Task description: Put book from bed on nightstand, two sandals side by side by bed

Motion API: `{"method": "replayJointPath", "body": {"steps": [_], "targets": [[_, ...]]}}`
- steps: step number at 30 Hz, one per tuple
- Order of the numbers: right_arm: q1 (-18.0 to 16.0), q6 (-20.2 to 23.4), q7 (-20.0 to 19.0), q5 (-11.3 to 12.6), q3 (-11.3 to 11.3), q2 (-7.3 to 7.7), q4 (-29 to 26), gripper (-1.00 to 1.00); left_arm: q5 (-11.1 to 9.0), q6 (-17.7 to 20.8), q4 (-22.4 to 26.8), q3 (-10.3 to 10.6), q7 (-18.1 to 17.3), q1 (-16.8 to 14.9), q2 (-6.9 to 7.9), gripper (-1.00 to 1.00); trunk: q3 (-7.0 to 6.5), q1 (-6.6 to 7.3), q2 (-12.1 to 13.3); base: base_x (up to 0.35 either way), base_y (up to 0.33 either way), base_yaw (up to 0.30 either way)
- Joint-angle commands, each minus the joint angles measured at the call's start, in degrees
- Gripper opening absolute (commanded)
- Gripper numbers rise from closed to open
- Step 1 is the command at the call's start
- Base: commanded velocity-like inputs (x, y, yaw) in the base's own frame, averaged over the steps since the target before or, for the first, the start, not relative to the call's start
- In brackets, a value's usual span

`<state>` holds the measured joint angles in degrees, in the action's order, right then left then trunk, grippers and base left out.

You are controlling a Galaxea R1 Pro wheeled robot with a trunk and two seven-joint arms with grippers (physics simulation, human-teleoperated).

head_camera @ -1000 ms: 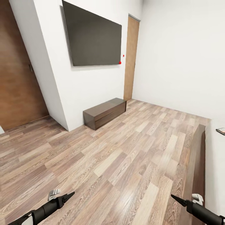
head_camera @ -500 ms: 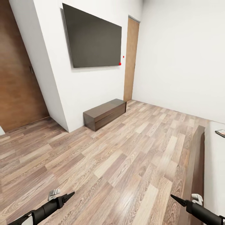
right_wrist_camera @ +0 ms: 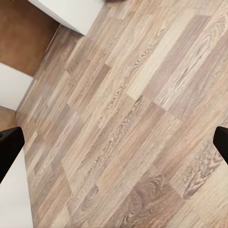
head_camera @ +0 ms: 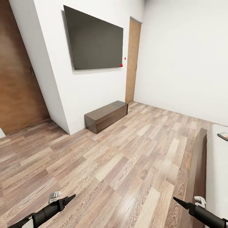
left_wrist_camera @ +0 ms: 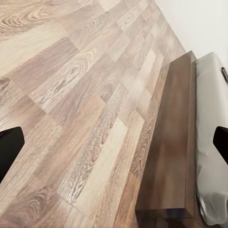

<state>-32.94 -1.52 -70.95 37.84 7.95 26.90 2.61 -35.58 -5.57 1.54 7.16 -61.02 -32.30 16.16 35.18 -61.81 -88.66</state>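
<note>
Nothing looked done: the book (head_camera: 223, 136) lay on the bed (head_camera: 218, 171), while the left pincer (head_camera: 70, 198) and right pincer (head_camera: 177, 200) hung wide, empty.

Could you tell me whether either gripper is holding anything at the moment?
Nothing is held: the left gripper and right gripper hang open and empty above the wood floor.
</note>
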Motion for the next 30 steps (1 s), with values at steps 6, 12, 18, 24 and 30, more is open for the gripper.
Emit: {"method": "replayJointPath", "body": {"steps": [6,12,18,24,30], "targets": [[-0.1,-0.2,-0.2,0.5,0.5,-0.01,0.2,1.00,-0.3,-0.6,-0.1,0.5,-0.1,0.0,0.01,1.00,0.06,0.00,0.0,0.000,0.000,0.000],[-0.1,-0.2,-0.2,0.5,0.5,-0.01,0.2,1.00,-0.3,-0.6,-0.1,0.5,-0.1,0.0,0.01,1.00,0.06,0.00,0.0,0.000,0.000,0.000],[-0.1,-0.2,-0.2,0.5,0.5,-0.01,0.2,1.00,-0.3,-0.6,-0.1,0.5,-0.1,0.0,0.01,1.00,0.06,0.00,0.0,0.000,0.000,0.000],[-0.1,-0.2,-0.2,0.5,0.5,-0.01,0.2,1.00,-0.3,-0.6,-0.1,0.5,-0.1,0.0,0.01,1.00,0.06,0.00,0.0,0.063,0.000,0.000],[-0.1,-0.2,-0.2,0.4,0.5,-0.01,0.2,1.00,-0.3,-0.6,-0.1,0.5,-0.1,0.0,0.01,1.00,0.06,0.00,0.0,0.286,0.000,0.000]]}}
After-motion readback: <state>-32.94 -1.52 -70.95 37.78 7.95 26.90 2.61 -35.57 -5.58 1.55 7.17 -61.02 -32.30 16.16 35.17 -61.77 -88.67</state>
